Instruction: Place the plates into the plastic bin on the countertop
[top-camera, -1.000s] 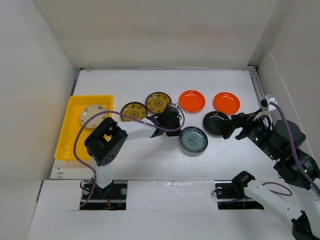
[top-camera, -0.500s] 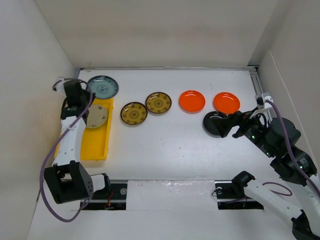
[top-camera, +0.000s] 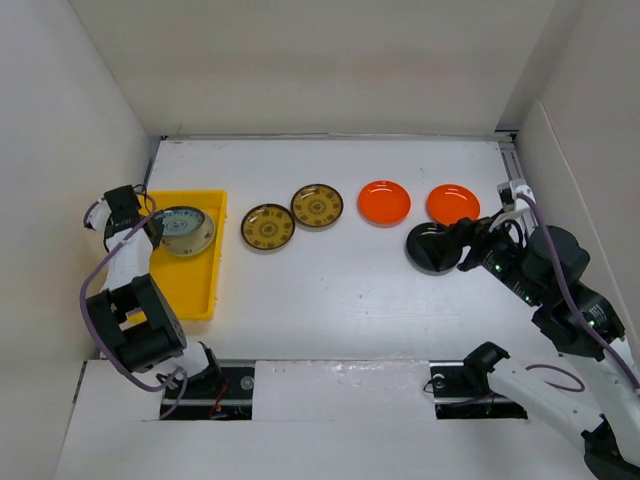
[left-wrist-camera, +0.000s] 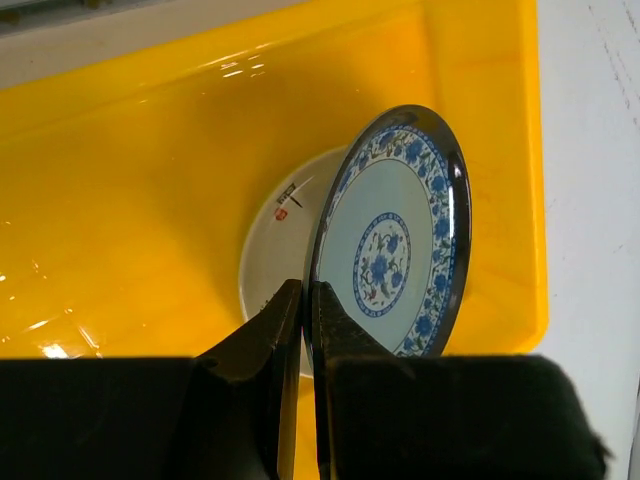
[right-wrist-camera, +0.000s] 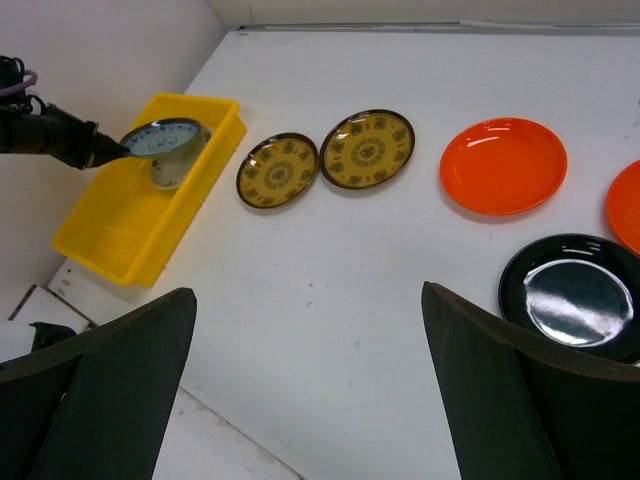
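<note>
**A:** Left claw (left-wrist-camera: 305, 300): what did we put down?

**B:** Jaws closed to a sliver, pinching the rim of the blue-patterned plate (left-wrist-camera: 395, 240). The plate stood out ahead of the fingertips, steeply tilted, its patterned face toward the wrist camera.

**A:** And under it?

**B:** The yellow bin (left-wrist-camera: 120, 180); the claw hung over it. We noted one cream plate (left-wrist-camera: 275, 250) lying on the bin floor, straight ahead of the fingertips and behind the held plate. Whether the two plates touched, we could not tell.

**A:** Right claw (right-wrist-camera: 310, 390)?

**B:** Fingers spread wide, gripping nothing; only white countertop (right-wrist-camera: 330, 300) showed between them. The black plate (right-wrist-camera: 578, 297) lay flat just ahead of its right finger. Finger against rim or not, we could not tell.

**A:** The other plates?

**B:** All flat on the countertop, outside the bin. Ahead of the right claw, past the black one, we logged one orange plate (right-wrist-camera: 503, 165), with a second orange plate (right-wrist-camera: 625, 205) at the right edge of that view. Ahead and to the left lay one brown-gold plate (right-wrist-camera: 277, 170) and another brown-gold plate (right-wrist-camera: 367, 149), rims almost meeting. The bin lay beyond those, far to that claw's left.
</note>
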